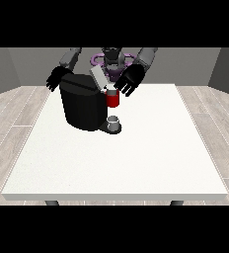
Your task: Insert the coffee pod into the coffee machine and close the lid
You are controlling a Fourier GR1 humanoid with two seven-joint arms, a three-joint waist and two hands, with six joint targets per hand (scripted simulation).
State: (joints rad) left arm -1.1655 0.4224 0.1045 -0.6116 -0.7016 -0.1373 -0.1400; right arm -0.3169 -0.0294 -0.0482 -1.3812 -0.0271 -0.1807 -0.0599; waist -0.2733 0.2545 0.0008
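One coffee machine (82, 106), lid (98, 77) raised, one cup (114, 121); two hands, fingers spread, holding nothing

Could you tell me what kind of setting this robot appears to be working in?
Probably a bare indoor test room rather than a lived-in kitchen: one large white table stands on a pale plank floor between plain grey walls, and on it there is just a black coffee machine with a small cup.

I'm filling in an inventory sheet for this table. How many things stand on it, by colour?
Black: 1, the coffee machine
Red: 1, the brew head on the machine's front
Grey: 1, the cup under it
Total: 3
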